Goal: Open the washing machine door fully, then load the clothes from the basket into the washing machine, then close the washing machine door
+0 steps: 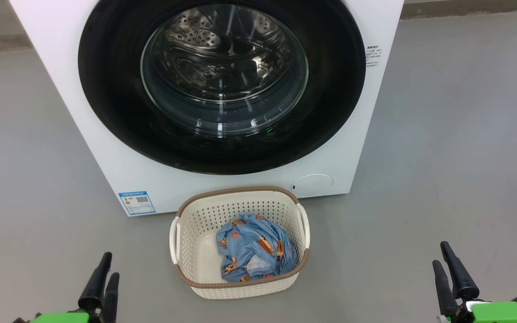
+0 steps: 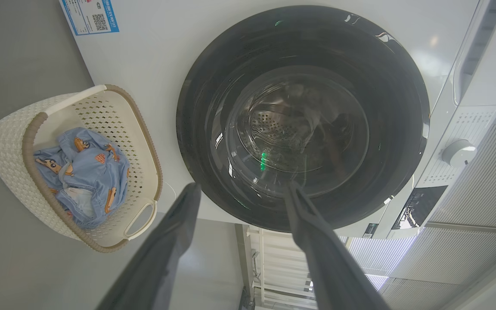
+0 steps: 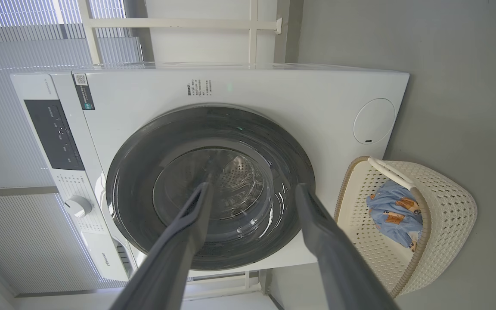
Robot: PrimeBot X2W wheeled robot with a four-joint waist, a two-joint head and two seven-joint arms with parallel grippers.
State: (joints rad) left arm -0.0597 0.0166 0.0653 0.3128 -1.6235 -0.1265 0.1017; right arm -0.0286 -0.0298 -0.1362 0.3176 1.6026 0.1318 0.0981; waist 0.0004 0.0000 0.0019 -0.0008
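The white washing machine (image 1: 106,148) stands straight ahead with its round black-ringed door (image 1: 119,98) shut against the front; the steel drum shows through the glass. On the floor before it sits the cream basket (image 1: 195,251) holding the crumpled light blue clothes (image 1: 254,246). My left gripper (image 1: 109,264) hangs open at the lower left, well clear of the basket. At the lower right my right gripper (image 1: 441,253) is open too. Both hold nothing. The left wrist view shows the door (image 2: 196,107), basket (image 2: 7,142) and clothes (image 2: 84,168); the right wrist view shows the door (image 3: 144,150), basket (image 3: 450,206) and clothes (image 3: 394,215).
Grey floor (image 1: 456,134) spreads on both sides of the machine. A blue label sticker (image 1: 136,202) and a round white hatch (image 1: 312,185) mark the machine's lower front. A control knob (image 3: 78,206) and a dark display panel (image 3: 54,133) sit on its top strip.
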